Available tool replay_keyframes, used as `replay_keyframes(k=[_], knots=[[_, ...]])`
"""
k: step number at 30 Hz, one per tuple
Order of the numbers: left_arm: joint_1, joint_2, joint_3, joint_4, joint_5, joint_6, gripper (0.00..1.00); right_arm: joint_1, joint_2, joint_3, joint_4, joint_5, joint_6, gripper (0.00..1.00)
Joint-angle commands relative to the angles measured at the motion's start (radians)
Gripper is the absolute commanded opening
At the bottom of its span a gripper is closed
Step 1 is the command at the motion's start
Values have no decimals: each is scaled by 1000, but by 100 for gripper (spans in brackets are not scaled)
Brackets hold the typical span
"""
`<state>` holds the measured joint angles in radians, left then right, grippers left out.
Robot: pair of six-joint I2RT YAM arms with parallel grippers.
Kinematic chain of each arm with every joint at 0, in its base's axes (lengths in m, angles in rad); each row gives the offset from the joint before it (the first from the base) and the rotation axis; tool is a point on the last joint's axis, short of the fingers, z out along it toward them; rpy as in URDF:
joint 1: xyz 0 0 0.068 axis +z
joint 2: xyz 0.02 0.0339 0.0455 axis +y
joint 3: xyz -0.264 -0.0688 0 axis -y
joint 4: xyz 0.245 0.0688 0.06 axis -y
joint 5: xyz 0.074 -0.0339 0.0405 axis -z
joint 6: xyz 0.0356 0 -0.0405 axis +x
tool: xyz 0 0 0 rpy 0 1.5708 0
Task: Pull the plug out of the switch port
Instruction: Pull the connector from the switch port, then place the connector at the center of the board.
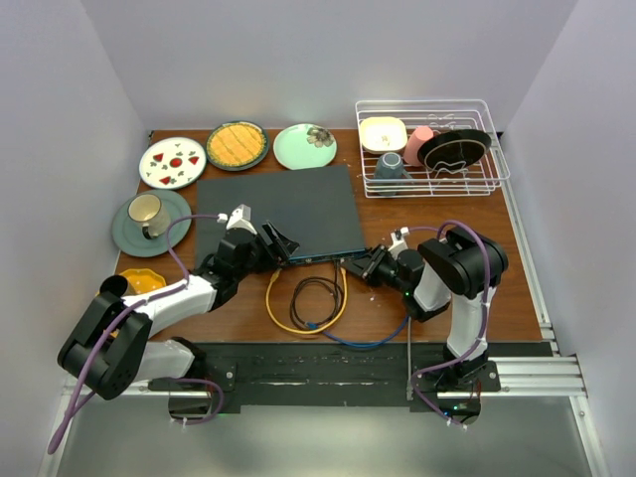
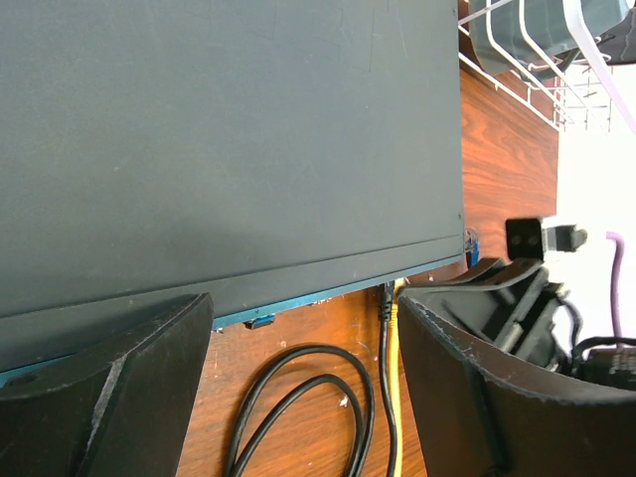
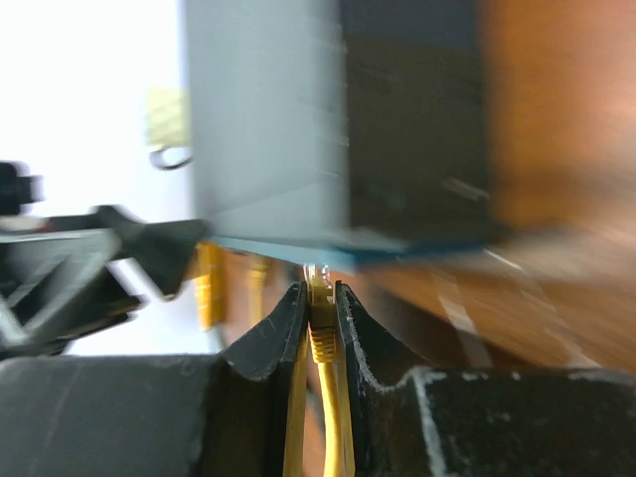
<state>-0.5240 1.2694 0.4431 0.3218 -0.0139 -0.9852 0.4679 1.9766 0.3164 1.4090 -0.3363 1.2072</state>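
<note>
The plug (image 3: pixel 323 348) is yellow and sits at the centre of the right wrist view. Its tip meets the thin blue front edge of the switch (image 1: pixel 278 209), so I judge it not yet pulled out. Its long axis runs straight up and down in that view, nose pointing up into the port and its yellow cable (image 1: pixel 283 318) trailing to the bottom of the frame.

My right tool (image 3: pixel 319 295) is closed narrow on the plug, one finger on each flank. That grip lines up with the plug's axis, which I judge suits a straight pull away from the port.

In the top view the switch lies flat in the middle of the tabletop (image 1: pixel 497 288), with its front edge facing the bottom of the frame. My left tool (image 1: pixel 278 241) stands wide at that edge, left of the plug, gripping nothing. I judge it is there to brace the box.
</note>
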Motion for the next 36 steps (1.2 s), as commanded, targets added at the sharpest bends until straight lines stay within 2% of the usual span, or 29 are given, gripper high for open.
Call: replay_keyframes(k=[1,6,9,12,13,15,16,17,18,19,22,25,30,33,36], knots=[[4,15,-32,-67,-4,-4,80,-12,16,-69,245,40,-38,0],[4,13,-29,-75,-6,-3,80,-11,-22,-145,334,42,-14,0],[4,1,-24,-84,-11,0,80,-11,-132,-168,282,48,-24,0],[5,-16,-17,-98,-20,3,80,-12,-303,-171,139,49,-58,0],[4,-22,-15,-101,-26,5,80,-11,-362,-162,34,49,-84,0],[4,-30,-14,-102,-26,3,80,-11,-561,-142,-113,68,-132,0],[4,-31,-14,-102,-27,3,80,-11,-635,-104,-319,81,-191,0],[4,-33,-14,-101,-29,5,80,-12,-794,-77,-434,112,-225,0],[4,-33,-14,-102,-28,2,80,-12,-867,-51,-547,144,-260,0],[4,-36,-14,-99,-27,0,80,-11,-927,5,-735,170,-334,0],[4,-31,-14,-87,-23,-6,80,-14,-1094,94,-958,233,-417,0],[5,-27,-11,-78,-20,-7,80,-28,-1148,141,-1065,234,-445,0],[4,-39,-6,-79,-18,-3,80,-34,-1222,142,-1117,241,-442,0],[5,-48,-7,-78,-21,-4,81,-43,-1283,167,-1203,316,-459,0],[4,-53,-9,-70,-14,-6,81,-98,-1322,205,-1251,310,-486,0]])
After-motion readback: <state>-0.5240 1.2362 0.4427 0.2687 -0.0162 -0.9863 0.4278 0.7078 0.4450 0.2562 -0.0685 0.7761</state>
